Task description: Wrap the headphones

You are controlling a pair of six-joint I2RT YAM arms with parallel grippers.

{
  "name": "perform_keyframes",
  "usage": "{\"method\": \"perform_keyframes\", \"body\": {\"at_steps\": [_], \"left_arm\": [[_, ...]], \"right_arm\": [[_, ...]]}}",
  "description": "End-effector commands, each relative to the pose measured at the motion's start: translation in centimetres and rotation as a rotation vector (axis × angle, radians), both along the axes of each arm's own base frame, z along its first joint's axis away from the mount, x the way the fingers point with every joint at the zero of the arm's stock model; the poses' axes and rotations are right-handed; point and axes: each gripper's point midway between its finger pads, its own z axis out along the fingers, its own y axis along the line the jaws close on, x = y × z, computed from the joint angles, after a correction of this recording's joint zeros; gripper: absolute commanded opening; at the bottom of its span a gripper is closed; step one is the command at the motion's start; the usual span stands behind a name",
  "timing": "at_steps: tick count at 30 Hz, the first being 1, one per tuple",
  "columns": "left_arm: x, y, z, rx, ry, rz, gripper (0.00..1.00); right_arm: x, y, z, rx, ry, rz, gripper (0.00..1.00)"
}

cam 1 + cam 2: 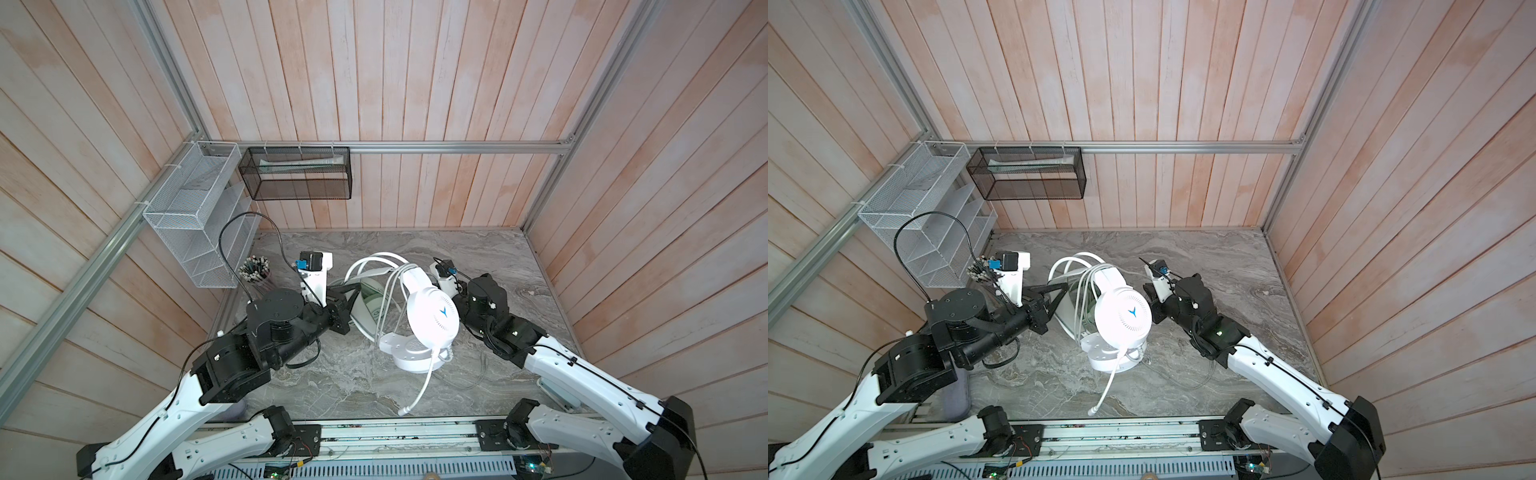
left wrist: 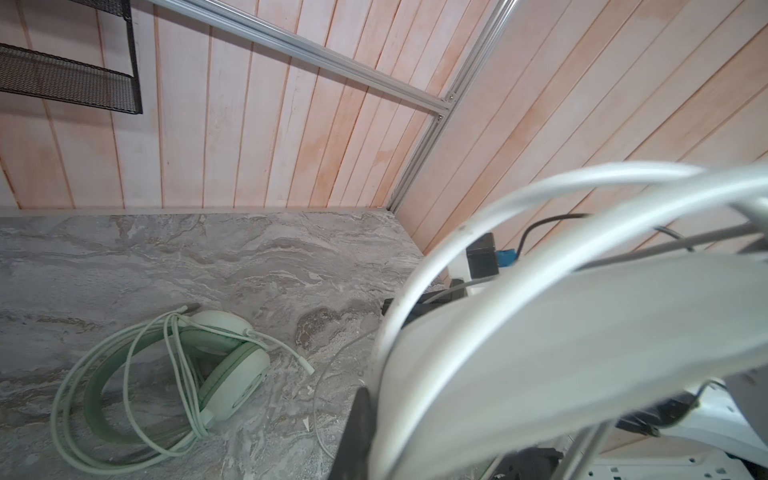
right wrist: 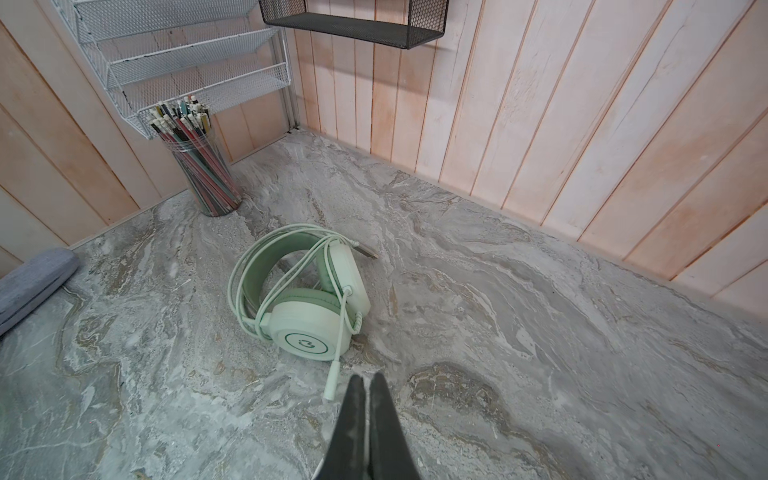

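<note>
— Well, what has the left gripper (image 1: 1064, 291) got?
— Its jaws are pinched right down on the white headset (image 1: 432, 318), at the headband, and the set is held up over the table (image 3: 540, 332), one earcup higher than the other. The white cable (image 2: 623, 165) loops over the band just by the fingers.
— And the right gripper (image 3: 369, 382)?
— Pressed together, tip against tip, nothing between. It sits across the white earcups from the left one.
— Where is the other set?
— The mint headset (image 3: 316, 328) lies on the table just ahead of the right tips, its cable wound round its band. The end of its thin stalk shows just beside those tips; whether they touch, I cannot tell.
— Farther out?
— Beyond the mint set a clear cup of pencils (image 3: 203, 166) stands by the wall, below a white wire rack (image 3: 187, 54), with a black mesh basket (image 3: 353, 25) hanging beside that. A grey roll (image 3: 33, 282) lies off to one side of the hand, well apart.
</note>
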Motion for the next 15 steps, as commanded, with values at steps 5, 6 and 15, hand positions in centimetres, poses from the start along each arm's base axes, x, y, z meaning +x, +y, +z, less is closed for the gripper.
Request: {"method": "perform_keyframes", "body": {"at_steps": [5,6,15], "left_arm": [[-1.6,2.0,5.0,-0.152,-0.066,-0.006,0.0],[-1.7,2.3,5.2,-0.159,-0.07,-0.002,0.0],[-2.0,2.7,6.5,-0.248,-0.085,0.005,0.0]], "right_arm": [[1.1,-1.5,-1.6,0.01,0.009,-0.1,0.0],[1.2,-1.6,-2.0,0.012,0.018,-0.106,0.0],[-0.3,2.1,-4.2,0.123,0.128,0.057,0.0]]}}
